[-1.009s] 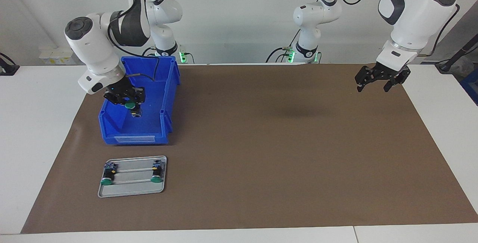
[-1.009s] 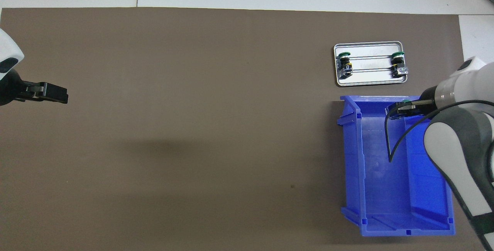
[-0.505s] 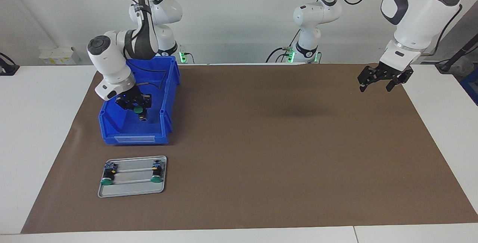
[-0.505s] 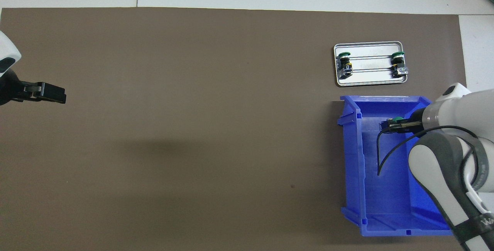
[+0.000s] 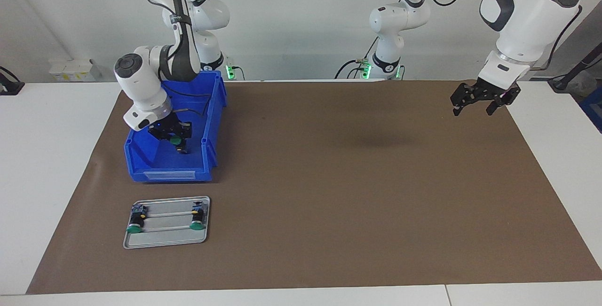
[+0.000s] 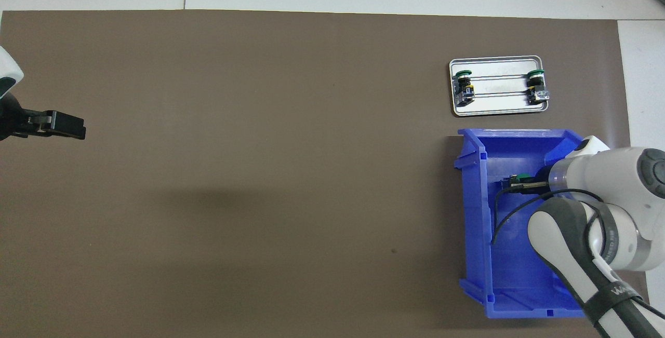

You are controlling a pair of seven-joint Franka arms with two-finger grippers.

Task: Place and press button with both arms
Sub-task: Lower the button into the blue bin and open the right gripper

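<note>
A: Right gripper point(image 5: 175, 137) is down inside the blue bin point(image 5: 207, 148), at the right arm's end of the table. Fingers pinched together on the button point(image 5: 176, 141).

B: Orientation of the button?

A: Green cap faces up and toward the facing camera. The dark body runs downward from the cap toward the bin floor, so the long axis is steeply tilted, close to upright. Whether the lower end touches the floor, I cannot tell. In the overhead view the cap point(image 6: 521, 177) shows as a green sliver at the gripper tip point(image 6: 514, 185), over the part of the bin farther from the robots.

B: Left gripper?

A: Left gripper point(image 5: 477, 105) hangs over the brown mat point(image 5: 357, 193) at the left arm's end of the table, fingers spread apart, nothing between them. That arm waits.

B: Anything else down there?

A: A metal tray point(image 5: 167, 241) lies on the mat, farther from the robots than the bin. Two more green-capped buttons point(image 5: 135, 223) point(image 5: 197, 219) lie on it, one at each end, caps pointing away from the robots.
</note>
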